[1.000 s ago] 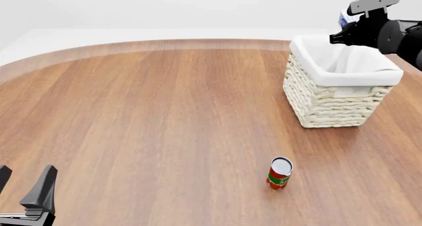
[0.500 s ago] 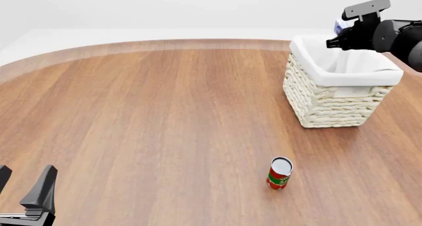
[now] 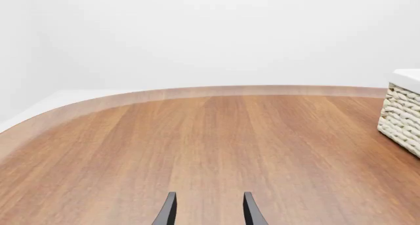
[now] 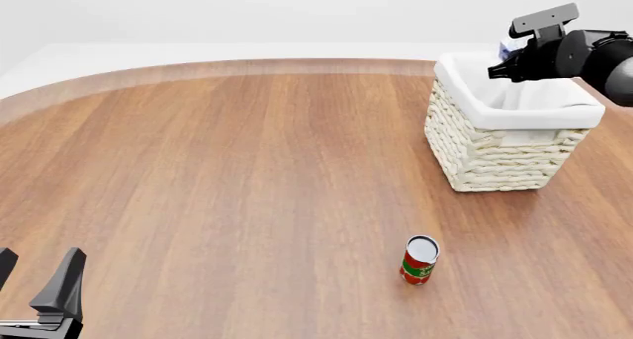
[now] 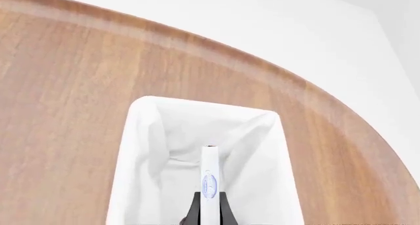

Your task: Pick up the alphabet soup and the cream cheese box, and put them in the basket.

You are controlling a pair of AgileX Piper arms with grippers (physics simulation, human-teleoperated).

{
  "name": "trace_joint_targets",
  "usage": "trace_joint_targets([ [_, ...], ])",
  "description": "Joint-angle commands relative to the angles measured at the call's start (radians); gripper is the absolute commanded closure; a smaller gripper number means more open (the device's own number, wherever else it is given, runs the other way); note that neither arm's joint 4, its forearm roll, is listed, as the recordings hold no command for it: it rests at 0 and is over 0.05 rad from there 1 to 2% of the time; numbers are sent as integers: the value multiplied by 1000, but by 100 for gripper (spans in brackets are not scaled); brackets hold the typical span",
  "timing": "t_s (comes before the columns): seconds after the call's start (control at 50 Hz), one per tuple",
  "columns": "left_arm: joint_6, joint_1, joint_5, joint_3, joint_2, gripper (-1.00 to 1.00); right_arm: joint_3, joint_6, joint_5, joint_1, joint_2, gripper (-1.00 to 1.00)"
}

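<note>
Above the basket (image 4: 514,116) right gripper (image 5: 208,212) pinches the cream cheese box (image 5: 209,185) edge-on, left gripper (image 3: 206,212) spread low over the table (image 4: 247,168)

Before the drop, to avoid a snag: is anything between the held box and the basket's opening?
Nothing visible. The right gripper holds the thin white-and-blue cream cheese box over the cloth-lined woven cream-white basket, whose visible white lining shows part of something dark inside.

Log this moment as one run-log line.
right hand: holds cream cheese box above basket | left hand: open, idle | alphabet soup: unseen
</note>
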Motion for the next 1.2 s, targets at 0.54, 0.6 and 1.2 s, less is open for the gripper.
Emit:
trace_joint_targets([
  [0.54, 0, 0, 0, 0, 0, -100, -94, -23, 119, -3, 74, 100],
  [0.6, 0, 0, 0, 0, 0, -100, -101, -24, 128, -3, 80, 100],
  [1.2, 0, 0, 0, 0, 0, -100, -133, -33, 182, -35, 113, 100],
])
